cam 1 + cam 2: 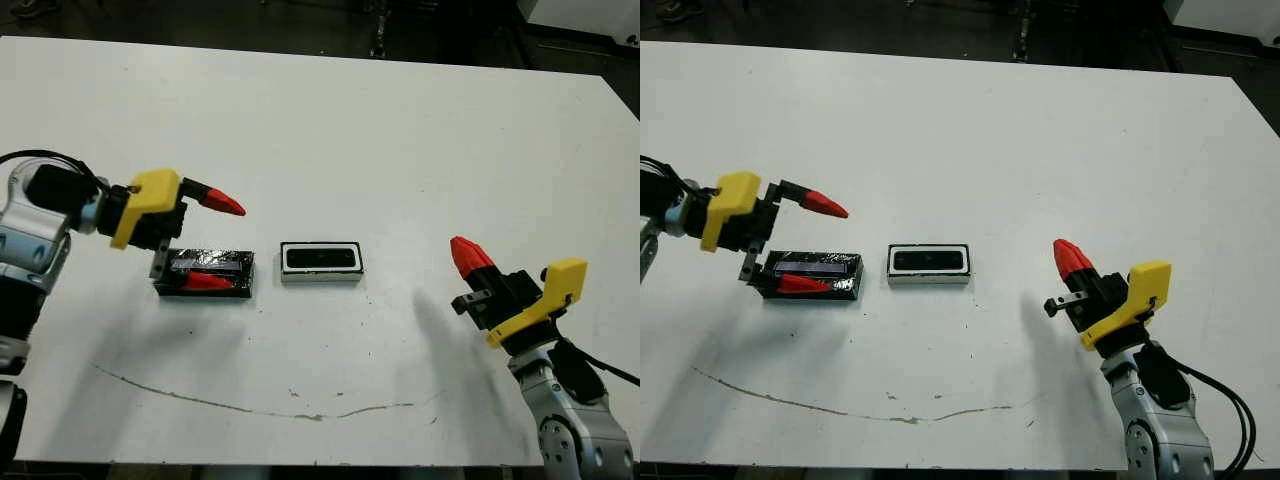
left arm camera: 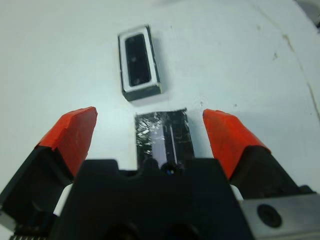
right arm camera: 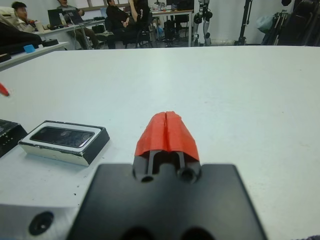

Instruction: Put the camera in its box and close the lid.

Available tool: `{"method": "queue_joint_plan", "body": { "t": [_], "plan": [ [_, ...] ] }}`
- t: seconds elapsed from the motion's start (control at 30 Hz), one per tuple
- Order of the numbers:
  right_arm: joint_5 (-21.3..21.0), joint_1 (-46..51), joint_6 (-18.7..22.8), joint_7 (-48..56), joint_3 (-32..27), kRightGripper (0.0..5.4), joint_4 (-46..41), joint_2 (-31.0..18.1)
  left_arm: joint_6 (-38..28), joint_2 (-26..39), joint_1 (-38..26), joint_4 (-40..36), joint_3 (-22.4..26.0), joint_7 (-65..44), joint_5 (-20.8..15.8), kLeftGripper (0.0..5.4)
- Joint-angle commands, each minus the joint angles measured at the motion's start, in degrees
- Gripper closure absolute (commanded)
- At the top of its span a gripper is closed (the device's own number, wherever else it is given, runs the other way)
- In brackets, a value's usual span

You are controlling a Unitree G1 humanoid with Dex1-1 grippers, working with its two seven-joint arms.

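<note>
Jaws of the left gripper [image 1: 210, 240] spread above the lid [image 1: 205, 272]; right gripper [image 1: 470, 260] clenched, empty.

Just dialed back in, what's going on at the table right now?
The camera already lies inside the box. The left gripper has its jaws wide open and straddles the lid, which lies flat on the table beside the box, not yet gripped. The right gripper is shut, empty, and parked off to the box's other side.
</note>
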Motion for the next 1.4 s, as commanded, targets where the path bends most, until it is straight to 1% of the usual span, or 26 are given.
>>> {"method": "queue_joint_plan", "body": {
  "t": [0.03, 0.1, 0.3, 0.4, 0.57, 0.7, 0.83, 0.93, 1.0, 1.07, 1.17, 1.23, 1.4],
  "plan": [
    [0.2, 0.6, -0.5, -0.5, -0.1, 5.38, 0.6, -0.4, 1.4, -1.0, -0.4, 0.6, -1.7, -0.6, 1.3, 0.0],
    [0.2, 0.7, -0.4, -0.7, -0.1, 5.38, 0.5, -0.3, 1.0, -1.3, -0.7, 1.2, -2.1, -0.8, 1.7, 0.0],
    [0.3, 0.6, -0.7, -0.4, 0.0, 5.38, 0.5, -0.7, 2.6, -1.8, -1.6, 2.5, -3.7, -2.1, 3.0, 0.0],
    [0.3, 0.4, 0.3, -1.0, -0.1, 5.38, -0.1, -0.8, 3.1, -2.0, -1.6, 3.0, -3.9, -1.6, 3.7, 0.0],
    [0.7, 0.3, 0.3, -0.8, -0.2, 5.38, -0.1, -1.0, 0.6, -2.5, -1.5, 5.2, -3.7, -0.3, 4.8, 0.0],
    [1.1, 0.4, 0.8, -1.3, -0.3, 5.38, -0.8, -0.9, 0.7, -2.8, -1.8, 6.5, -3.8, 0.8, 5.7, 0.0],
    [1.4, 0.4, 0.4, -1.0, -0.2, 5.38, -0.7, -1.2, -1.7, -3.1, -1.4, 7.0, -3.3, 2.0, 6.0, 0.0],
    [1.3, 0.4, 0.2, -0.6, 0.0, 5.38, -0.5, -1.5, -1.4, -3.1, -1.4, 7.3, -3.0, 2.0, 5.5, 0.0],
    [1.5, 0.4, 0.1, -0.5, 0.1, 5.38, -0.3, -1.5, -1.4, -2.8, -1.5, 7.1, -3.3, 2.2, 6.0, 0.0],
    [1.5, 0.5, -0.2, -0.4, 0.2, 5.38, -0.2, -1.5, 0.1, -2.6, -1.9, 6.9, -3.8, 1.6, 6.4, 0.0],
    [1.3, 0.5, -0.5, -0.5, 0.3, 5.38, -0.2, -1.5, 3.3, -3.0, -2.8, 8.5, -3.9, -1.7, 5.1, 0.0],
    [1.4, 0.5, -0.1, -0.7, 0.3, 5.38, -0.4, -1.5, 5.0, -3.2, -3.2, 8.9, -4.0, -3.0, 5.1, 0.0],
    [2.2, 0.4, 0.4, -0.5, 0.3, 5.38, -0.3, -1.6, 6.2, -1.8, -3.6, 6.1, -5.6, -2.9, 8.2, 0.0]
  ]
}}
